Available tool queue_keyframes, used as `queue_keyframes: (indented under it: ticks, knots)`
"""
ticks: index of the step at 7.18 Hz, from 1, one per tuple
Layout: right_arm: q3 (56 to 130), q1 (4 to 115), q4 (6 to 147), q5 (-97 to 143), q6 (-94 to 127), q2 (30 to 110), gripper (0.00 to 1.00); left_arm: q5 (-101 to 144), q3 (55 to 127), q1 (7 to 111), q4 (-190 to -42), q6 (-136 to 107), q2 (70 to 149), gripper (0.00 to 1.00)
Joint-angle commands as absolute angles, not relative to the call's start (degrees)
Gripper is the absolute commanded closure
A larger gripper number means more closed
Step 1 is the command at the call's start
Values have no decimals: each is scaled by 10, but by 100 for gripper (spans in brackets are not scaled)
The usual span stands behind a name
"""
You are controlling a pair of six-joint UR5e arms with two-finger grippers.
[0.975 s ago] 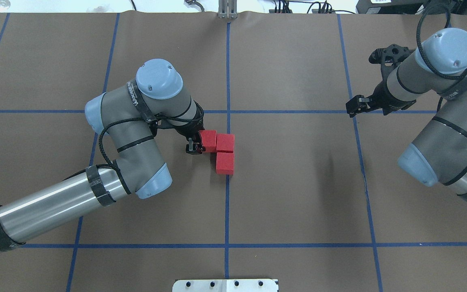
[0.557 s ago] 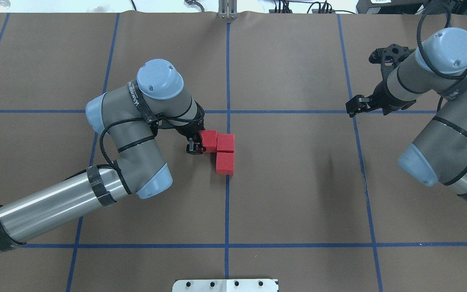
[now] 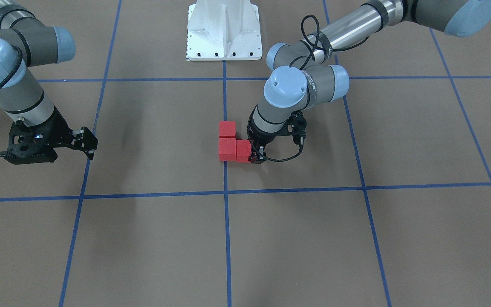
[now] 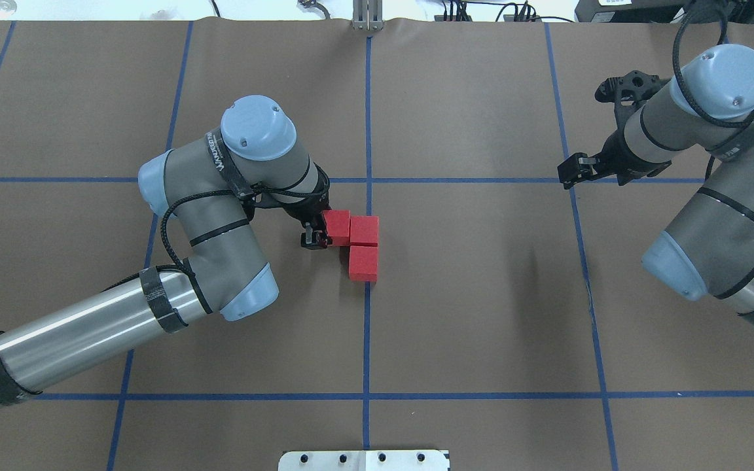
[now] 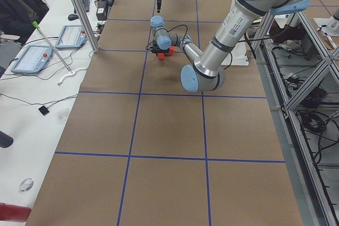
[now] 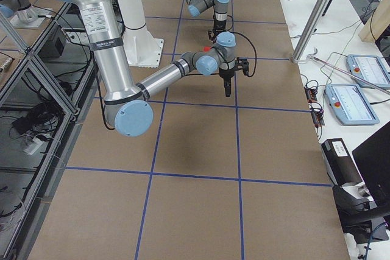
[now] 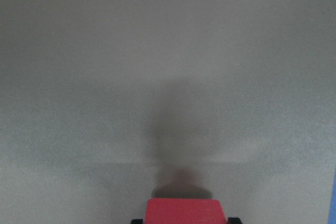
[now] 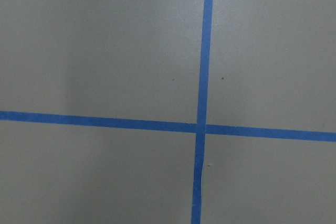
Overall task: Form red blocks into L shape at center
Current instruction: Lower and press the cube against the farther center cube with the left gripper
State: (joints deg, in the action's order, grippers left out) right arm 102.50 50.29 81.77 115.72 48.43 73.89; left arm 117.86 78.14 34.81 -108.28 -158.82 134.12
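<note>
**Step in hand.** The three red blocks lie on the brown worktop at the centre, against the middle blue tape line. Two sit in a row along the line. The end block touches the farther of the two on the robot's left side, so the L appears formed. This is judged to be the placing of the last block, with release not yet made.

**Next move.** Part the fingers only slightly, then lift straight up. Any sideways drag is likely to shift the end block and break the corner.

**Pose.** The left arm reaches in with the elbow bent and the wrist folded down. The left claw points at the worktop and grips the end block; the wrist view shows a fingertip at each side of it. The right claw hangs well apart over a tape crossing, holding nothing. I cannot tell how wide it stands.
</note>
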Motion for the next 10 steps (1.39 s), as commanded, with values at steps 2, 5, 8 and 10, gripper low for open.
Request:
queue_keyframes:
  ticks: [2, 5, 8, 10]
  knots:
    - [1025, 503, 818, 1158, 484, 738, 0, 1179, 780, 348, -1083, -1588, 1340, 100]
    - [1025, 503, 818, 1158, 484, 738, 0, 1179, 780, 347, -1083, -1588, 1341, 100]
    - [1024, 503, 818, 1158, 484, 737, 0, 1179, 780, 346, -1082, -1589, 1341, 0]
    - [1024, 504, 818, 1158, 484, 736, 0, 1179, 781, 346, -1082, -1588, 1342, 0]
